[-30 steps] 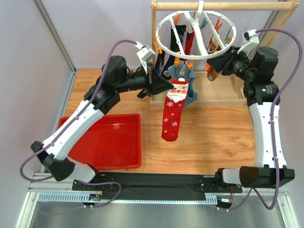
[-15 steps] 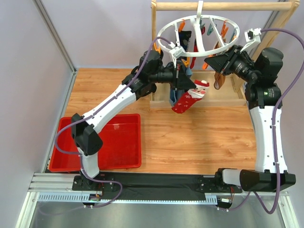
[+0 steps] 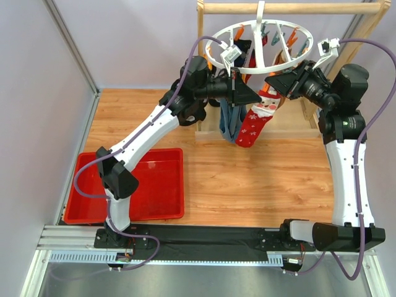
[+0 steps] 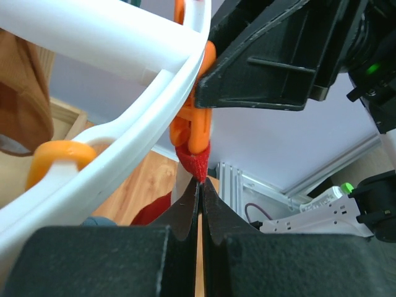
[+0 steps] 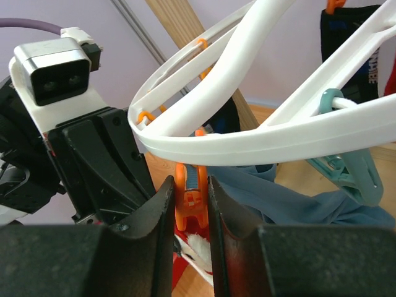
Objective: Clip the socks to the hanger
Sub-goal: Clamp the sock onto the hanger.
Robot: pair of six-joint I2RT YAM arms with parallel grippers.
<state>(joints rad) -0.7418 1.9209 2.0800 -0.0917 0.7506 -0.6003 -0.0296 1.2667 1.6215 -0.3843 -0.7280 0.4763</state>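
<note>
Sock (image 3: 255, 124): red soft fabric; hanger (image 5: 247, 145): white round plastic ring, orange clip (image 5: 190, 198).

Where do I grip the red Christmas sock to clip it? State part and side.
Pinch the top edge of the red Christmas sock, coming from below the orange clip, as the left gripper does: its foot hangs free and a thin fold pokes up toward the clip.

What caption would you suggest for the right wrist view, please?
The right gripper pinches an orange clip beneath the ring of the white hanger, with the red sock waiting just below.
</note>
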